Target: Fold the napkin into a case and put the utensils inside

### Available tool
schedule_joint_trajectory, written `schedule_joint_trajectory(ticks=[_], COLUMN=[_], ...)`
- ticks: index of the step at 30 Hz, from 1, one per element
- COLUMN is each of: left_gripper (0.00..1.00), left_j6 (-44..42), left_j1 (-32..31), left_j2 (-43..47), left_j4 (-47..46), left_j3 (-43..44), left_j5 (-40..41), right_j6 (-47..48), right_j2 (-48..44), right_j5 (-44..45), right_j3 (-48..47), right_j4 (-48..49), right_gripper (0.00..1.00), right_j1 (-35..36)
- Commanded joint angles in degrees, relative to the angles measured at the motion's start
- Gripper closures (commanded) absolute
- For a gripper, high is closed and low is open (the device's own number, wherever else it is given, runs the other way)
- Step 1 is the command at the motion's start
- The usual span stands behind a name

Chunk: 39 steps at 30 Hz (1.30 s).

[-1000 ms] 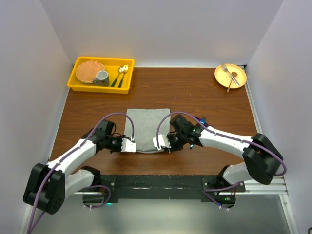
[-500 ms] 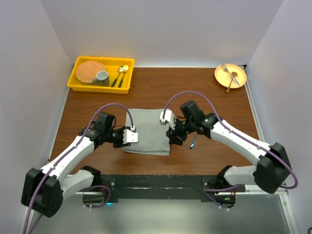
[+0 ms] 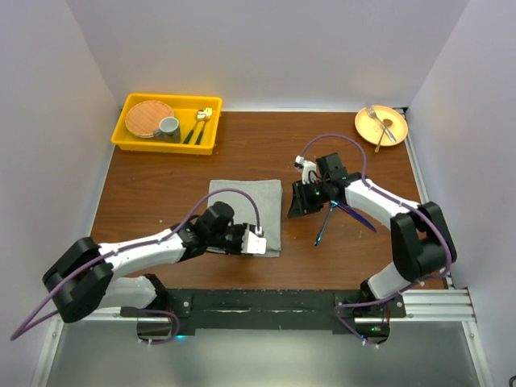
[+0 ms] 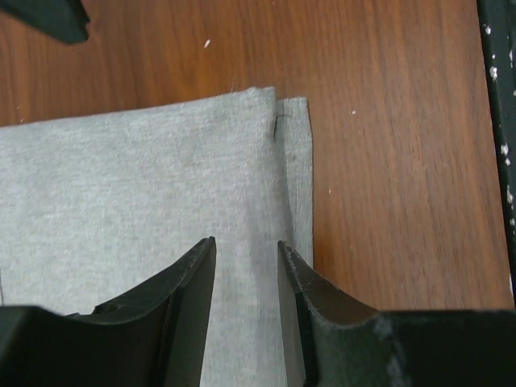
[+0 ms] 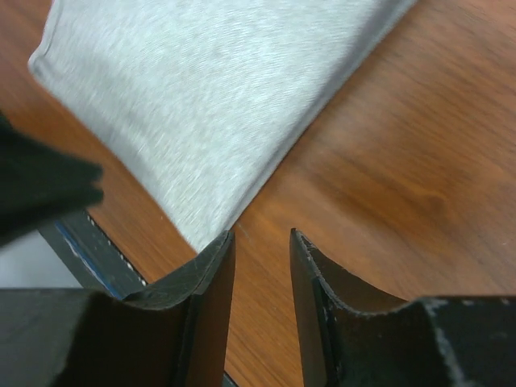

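Two empty claws, slightly parted: left claw [image 4: 246,250] over napkin [image 3: 242,205] corner; right claw [image 5: 262,242] beside its edge.

The napkin [image 3: 242,205] is a plain grey cloth folded over on itself. It lies flat at the middle of the table [image 3: 161,185], its top layer stopping just short of the lower one's edge. The utensils [image 3: 324,227] — two slim blue pieces — lie just to its right, splayed in an inverted V.
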<state>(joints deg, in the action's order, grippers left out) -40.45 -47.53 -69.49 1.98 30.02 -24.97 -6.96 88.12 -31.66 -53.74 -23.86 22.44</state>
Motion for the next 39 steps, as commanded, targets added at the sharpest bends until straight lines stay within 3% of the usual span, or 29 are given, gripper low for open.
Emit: schedule_joint_trajectory(ticks=[1, 8, 27, 31, 39], left_gripper=[0.58, 0.57, 0.55, 0.57, 0.57], left_j6=[4.3, 5.5, 5.6, 6.2, 7.2], left_j1=[-5.7, -10.1, -10.5, -10.5, -10.5], left_j2=[-4.6, -10.0, -15.9, -16.4, -16.3], left_j4=[-12.2, -17.1, -17.2, -17.3, -16.7], left_j3=[1.0, 2.1, 6.3, 6.5, 5.9], left_j5=[4.8, 6.9, 8.0, 8.4, 8.5], right_j6=[-9.2, -12.5, -18.3, -17.6, -24.1], right_j2=[4.3, 9.9, 23.5, 21.7, 18.7], right_j5=[-0.7, 1.5, 0.5, -4.0, -16.0], right_j3=[0.2, -1.5, -12.3, -11.6, -9.0], right_j4=[6.4, 10.6, 17.7, 18.8, 25.9], right_gripper=[0.64, 0.68, 0.68, 0.61, 0.38], right_j1=[-2.0, -4.1, -5.9, -7.1, -10.5])
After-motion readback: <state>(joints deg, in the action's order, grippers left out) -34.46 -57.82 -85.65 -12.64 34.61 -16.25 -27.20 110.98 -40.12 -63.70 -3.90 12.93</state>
